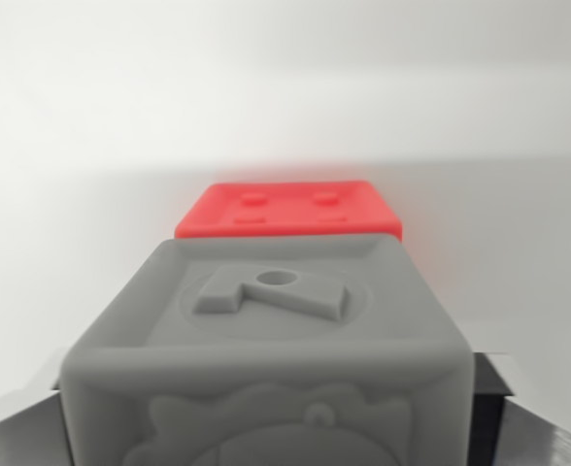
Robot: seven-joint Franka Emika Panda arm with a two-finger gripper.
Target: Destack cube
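In the wrist view, a grey cube (266, 359) fills the lower middle of the picture, very close to the camera. Its top face carries a raised shape with a round hole in it, which may be a numeral 2 seen from behind, though this cannot be read with certainty. On its front face a moulded relief is seen, partly cut off by the lower edge; what it depicts cannot be told. No brand or printed label is seen.

Behind the grey cube and partly hidden by it, a red cube (290, 214) is seen, with 4 small raised marks on its top. It appears to sit lower, on the white counter (62, 194), but whether the 2 cubes touch, or whether the grey one rests on the red one, cannot be told from this angle.

Dark parts are seen at the lower left and lower right corners, just beside the grey cube. These are judged to belong to the hand (266, 451), and the cube lies between them. Whether the hand is clamped on the cube or merely set around it cannot be told.

If the grip is loose, the soft-looking cube could slip or tilt when lifted. If it is carried low, the red cube could be knocked.
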